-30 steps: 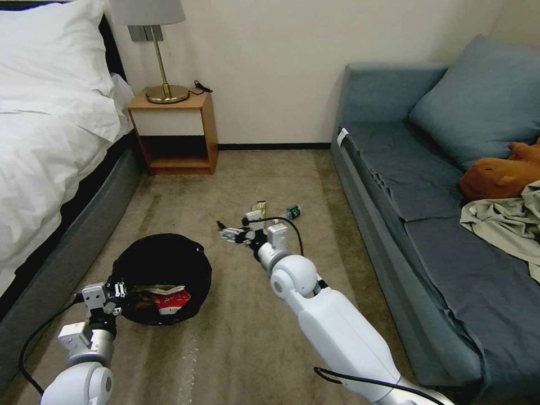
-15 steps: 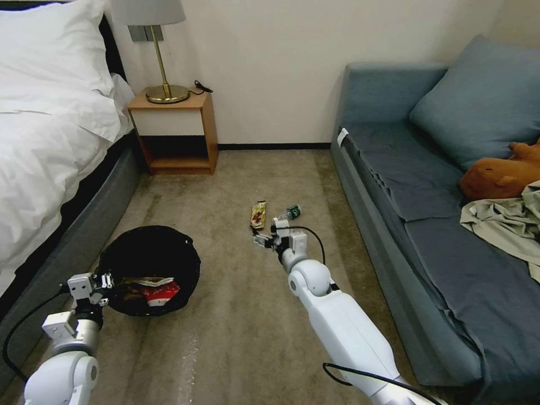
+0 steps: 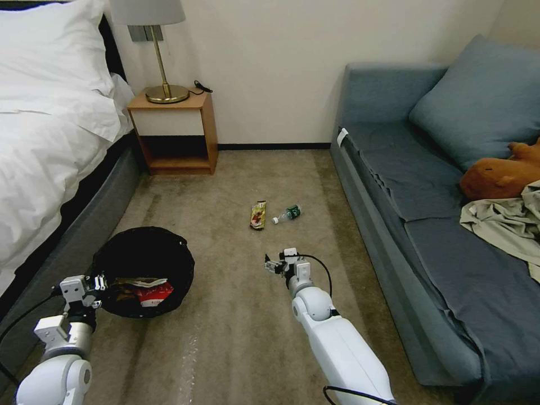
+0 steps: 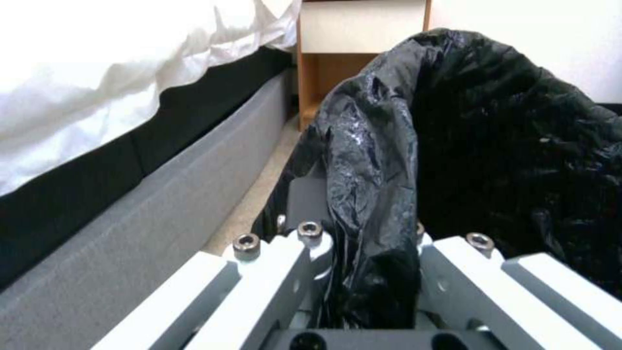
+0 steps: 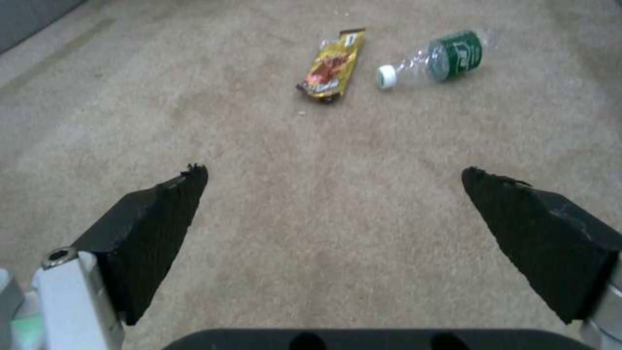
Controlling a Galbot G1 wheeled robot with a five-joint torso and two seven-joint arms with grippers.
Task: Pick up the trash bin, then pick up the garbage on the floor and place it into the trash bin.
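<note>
Above beige carpet btwn bed and sofa, round trash bin w/ crinkly black liner is held up, red-white carton inside. Left gripper is pinching its rim, jaws closed on the bag. Right gripper is hovering w/ jaws spread wide, empty, near the flat gold snack wrapper & clear green-labelled bottle lying side by side.

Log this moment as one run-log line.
left gripper: shut on trash bin rim | right gripper: open, empty, above carpet | snack wrapper, bottle: on floor
</note>
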